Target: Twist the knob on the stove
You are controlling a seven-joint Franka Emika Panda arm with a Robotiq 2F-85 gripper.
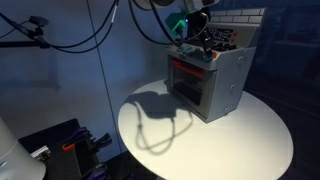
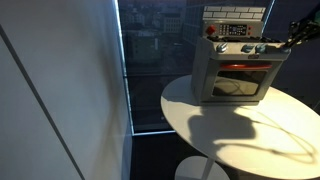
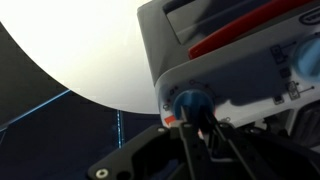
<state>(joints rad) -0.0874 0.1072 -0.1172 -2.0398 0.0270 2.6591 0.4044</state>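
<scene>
The stove [image 1: 208, 88] is a small grey toy oven with a red door handle, standing on a round white table [image 1: 240, 145]. It also shows in the other exterior view [image 2: 235, 72], with pale blue knobs [image 2: 246, 48] in a row above the door. My gripper [image 1: 190, 38] sits at the stove's top front edge and enters an exterior view from the right [image 2: 292, 38]. In the wrist view its two dark fingers [image 3: 198, 122] stand close together with their tips on one blue knob [image 3: 190, 100].
The table's edge [image 2: 200, 140] lies close behind the stove. A tall window pane [image 2: 150, 60] stands behind it. Dark cables [image 1: 80, 40] hang at the back, and dark equipment [image 1: 60, 145] lies beside the table.
</scene>
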